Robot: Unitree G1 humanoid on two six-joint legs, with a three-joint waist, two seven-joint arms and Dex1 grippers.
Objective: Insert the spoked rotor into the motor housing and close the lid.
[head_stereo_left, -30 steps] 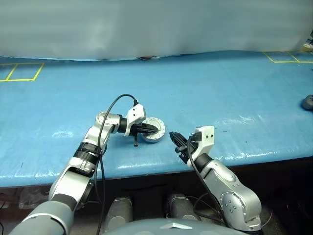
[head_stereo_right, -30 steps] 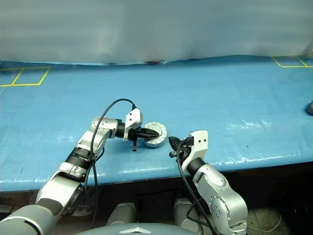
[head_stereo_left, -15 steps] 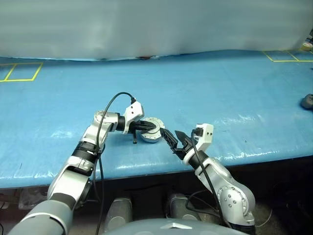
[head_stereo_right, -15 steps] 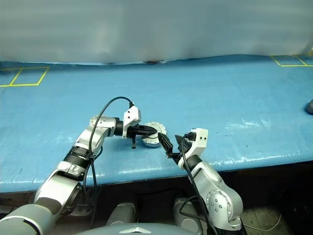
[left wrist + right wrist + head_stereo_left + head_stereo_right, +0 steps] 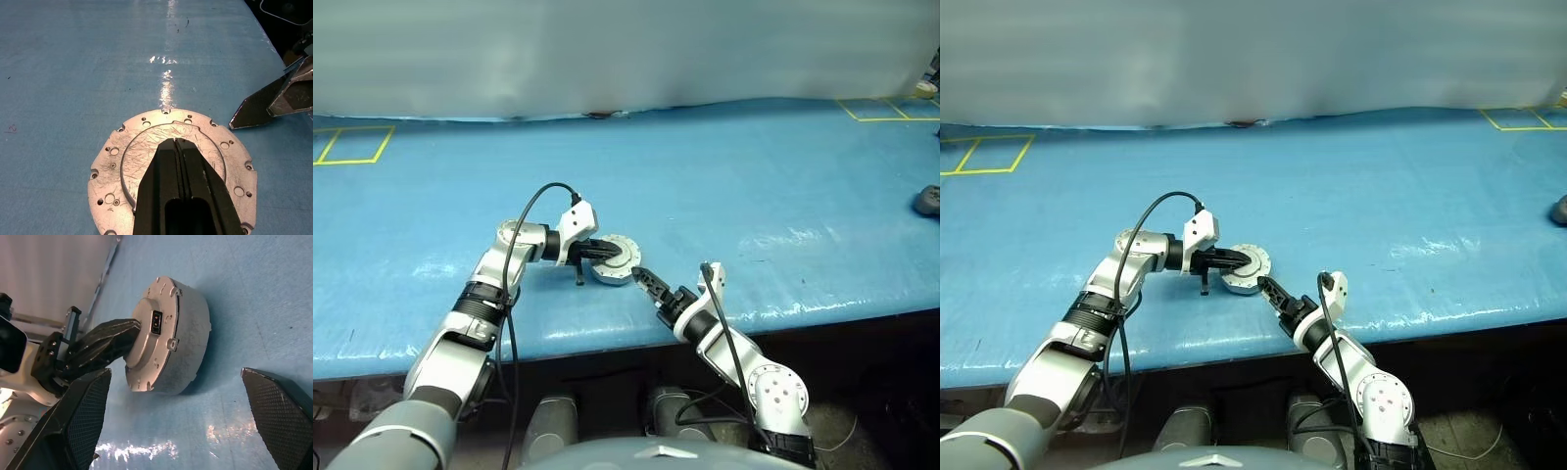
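The motor housing (image 5: 612, 260) sits on the blue table cover (image 5: 754, 176), near the front edge, and the lid (image 5: 171, 169) is already down on top of it. So I judge the rotor is inside, but I cannot see it now. My left gripper (image 5: 608, 252) has its fingers pressed together, holding nothing. The tips rest on the raised hub of the lid, coming in from approx. 9 o'clock of the housing. My right gripper (image 5: 639, 277) is spread wide and empty. It sits just beside the housing at approx. 5 o'clock and does not touch it. In the right wrist view the housing lies between my two right fingers (image 5: 80, 406), w/ clear gaps on both sides.

Step in hand, as I judge: securing the closed lid. The next move probably needs the right gripper to go fwd around the housing wall and steady it, while the left keeps pressure on the lid. Risk: the housing may slide on the smooth cover.
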